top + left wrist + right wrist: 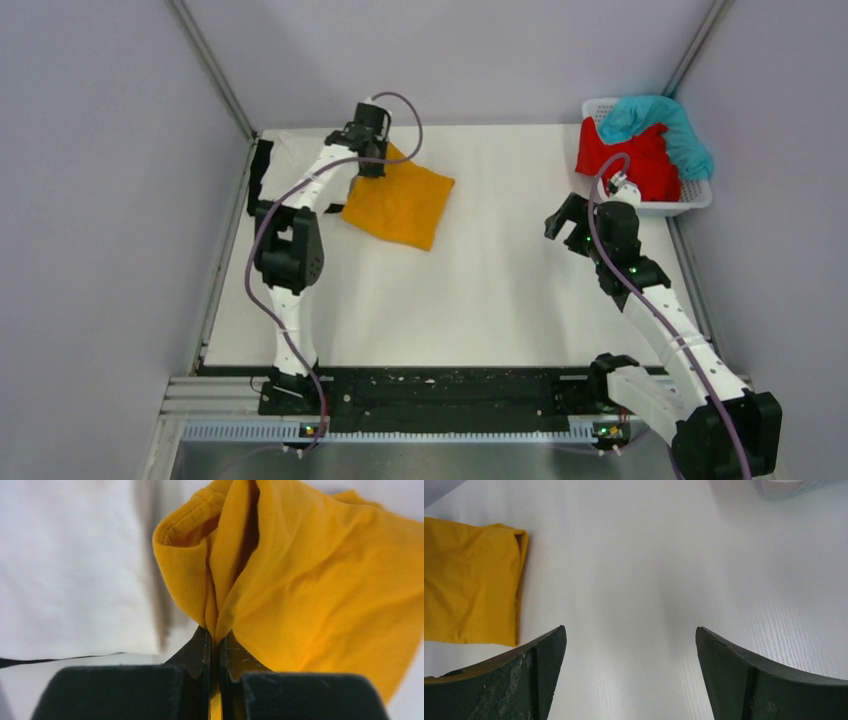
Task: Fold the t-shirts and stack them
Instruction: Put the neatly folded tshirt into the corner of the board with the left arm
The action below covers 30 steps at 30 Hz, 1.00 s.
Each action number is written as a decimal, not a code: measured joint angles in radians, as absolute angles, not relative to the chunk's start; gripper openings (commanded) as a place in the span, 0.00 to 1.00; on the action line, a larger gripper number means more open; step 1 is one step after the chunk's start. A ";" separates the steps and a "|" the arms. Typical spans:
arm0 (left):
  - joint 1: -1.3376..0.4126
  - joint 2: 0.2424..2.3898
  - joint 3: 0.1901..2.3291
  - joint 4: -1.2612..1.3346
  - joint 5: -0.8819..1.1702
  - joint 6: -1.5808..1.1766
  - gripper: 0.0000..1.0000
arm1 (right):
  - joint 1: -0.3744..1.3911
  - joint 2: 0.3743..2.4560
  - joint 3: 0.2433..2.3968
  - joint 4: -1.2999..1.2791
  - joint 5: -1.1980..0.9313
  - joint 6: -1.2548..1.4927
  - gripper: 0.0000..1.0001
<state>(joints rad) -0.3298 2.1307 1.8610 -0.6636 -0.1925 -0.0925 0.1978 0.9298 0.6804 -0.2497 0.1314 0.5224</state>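
Now | left jaws clenched on far-left edge of mustard-orange t-shirt (405,205) | shirt spreads right and nearward from them, far-left on counter (480,290) | right jaws released, empty, well apart at right.

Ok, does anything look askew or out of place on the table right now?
The folded mustard-orange shirt lies skewed to the table edges at the far left, its corner bunched in the shut left end effector. The teal shirt spills over the rim of the white basket, far right. Nothing looks damaged.

top view overlooks the whole table (480,290); both close wrist views share the orange shirt (325,580).
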 measured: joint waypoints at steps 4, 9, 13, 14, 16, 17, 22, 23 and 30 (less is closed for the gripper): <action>-0.241 2.079 1.904 -0.649 -0.186 0.023 0.00 | 0.198 0.930 0.680 -0.250 0.144 0.517 0.99; -0.177 2.079 1.987 -0.652 -0.191 0.132 0.00 | 0.198 0.931 0.680 -0.251 0.165 0.516 0.99; -0.144 2.081 2.042 -0.677 -0.167 0.186 0.00 | 0.198 0.939 0.680 -0.251 0.180 0.516 0.99; -0.138 2.081 2.051 -0.680 -0.156 0.196 0.00 | 0.198 0.944 0.681 -0.251 0.183 0.516 0.99; -0.130 2.081 2.060 -0.685 -0.141 0.212 0.00 | 0.198 0.950 0.681 -0.252 0.188 0.516 0.99; -0.126 2.080 2.061 -0.690 -0.134 0.215 0.00 | 0.198 0.952 0.681 -0.252 0.190 0.516 0.99; -0.122 2.067 2.061 -0.721 -0.077 0.223 0.00 | 0.198 0.958 0.681 -0.252 0.195 0.516 0.99; -0.122 2.061 2.061 -0.723 -0.069 0.223 0.00 | 0.198 0.958 0.681 -0.252 0.195 0.516 0.99; -0.123 1.972 2.081 -0.740 -0.028 0.223 0.00 | 0.198 0.958 0.680 -0.253 0.203 0.516 0.99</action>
<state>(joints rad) -0.1230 1.9724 2.0811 -0.7403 -0.0280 0.2230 0.1978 0.9585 0.6804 -0.2535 0.2028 0.5159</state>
